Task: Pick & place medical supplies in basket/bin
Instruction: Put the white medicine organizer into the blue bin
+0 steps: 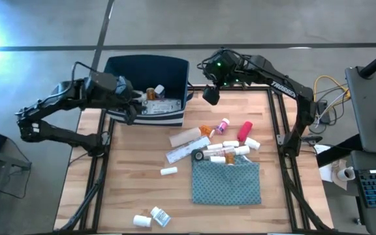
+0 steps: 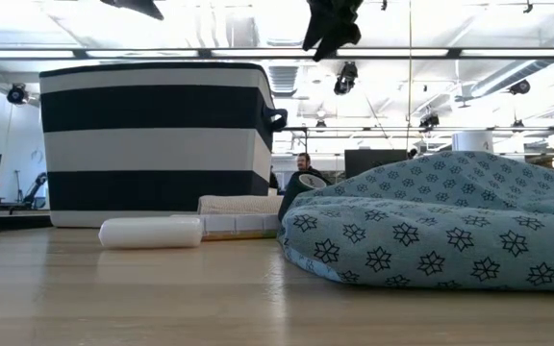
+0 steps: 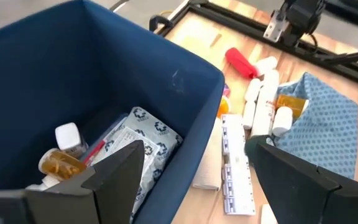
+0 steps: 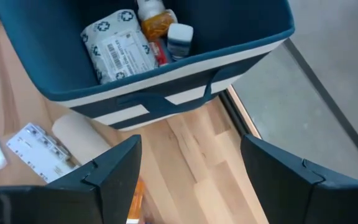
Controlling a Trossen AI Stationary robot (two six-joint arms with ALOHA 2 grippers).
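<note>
Your left gripper (image 1: 134, 104) hangs over the navy bin (image 1: 175, 68), jaws wide apart and empty; your right gripper (image 1: 210, 94) sits raised just beside the bin's right edge, jaws also apart, holding nothing. The bin, at the worktop's (image 1: 136, 189) far left, holds a white packet (image 4: 118, 46) and vials; most supplies (image 1: 224, 147) lie mid-worktop by the teal cloth (image 1: 227, 183).
</note>
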